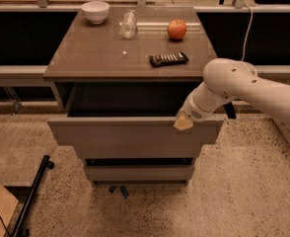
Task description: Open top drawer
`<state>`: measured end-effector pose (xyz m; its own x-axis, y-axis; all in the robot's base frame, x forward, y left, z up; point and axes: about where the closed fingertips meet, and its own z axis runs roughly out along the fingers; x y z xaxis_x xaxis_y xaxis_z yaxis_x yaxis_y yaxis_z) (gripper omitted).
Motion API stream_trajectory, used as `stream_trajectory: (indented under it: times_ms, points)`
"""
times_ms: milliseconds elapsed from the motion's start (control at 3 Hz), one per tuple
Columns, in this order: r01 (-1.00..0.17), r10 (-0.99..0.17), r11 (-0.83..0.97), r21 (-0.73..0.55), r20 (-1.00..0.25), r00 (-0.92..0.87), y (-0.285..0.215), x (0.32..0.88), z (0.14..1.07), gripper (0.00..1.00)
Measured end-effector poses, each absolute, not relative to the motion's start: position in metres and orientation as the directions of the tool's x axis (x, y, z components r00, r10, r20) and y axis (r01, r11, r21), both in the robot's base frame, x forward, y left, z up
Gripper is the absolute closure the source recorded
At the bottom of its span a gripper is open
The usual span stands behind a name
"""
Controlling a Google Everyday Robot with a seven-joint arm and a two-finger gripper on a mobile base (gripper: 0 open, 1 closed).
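— Where is the wide top drawer with the plain flat grey-brown front (pixel 130 138)?

— Directly under the brown rectangular counter (pixel 100 53), and it stands open. Its front panel is well forward of the counter's edge, and the dark inside of its box shows between the panel and the counter. A narrower grey drawer front (pixel 139 173) sits below it, set further back.

— And the tool?

— The tool (pixel 184 123) is at the upper edge of the top drawer's front panel, toward its right end. A pale beige tip lies against that edge. Whether the tool is apart, together or clamped on the panel, I cannot tell.

— How is the arm posed?

— The smooth white arm (pixel 263 90) comes in from the right side and rises leftward to a rounded joint (pixel 226 75) beside the counter's front right corner. From there it bends down and left to the tool.

— What is on the counter?

— A white bowl (pixel 95 11) sits at the back left, with a clear glass jar (pixel 128 24) near it. A red apple (pixel 177 29) is at the back right. A black ribbed bar-shaped object (pixel 168 59) lies nearer the front right, and nothing on the counter touches the tool. A black pole (pixel 34 194) lies on the speckled floor at the lower left.
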<state>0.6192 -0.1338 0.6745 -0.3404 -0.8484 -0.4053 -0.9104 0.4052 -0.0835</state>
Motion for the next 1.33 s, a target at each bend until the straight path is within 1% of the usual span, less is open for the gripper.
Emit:
stream_trajectory:
  times_ms: [333, 667, 1333]
  points:
    - [-0.91, -0.848, 0.405, -0.084, -0.405, -0.34, -0.1338, 0.6192, 0.6797, 1.0]
    - [-0.911, -0.849, 0.405, -0.083, -0.405, -0.34, -0.1337, 0.6191, 0.6796, 0.83]
    - [-0.911, -0.849, 0.404, -0.082, -0.405, -0.34, -0.1333, 0.619, 0.6797, 0.36]
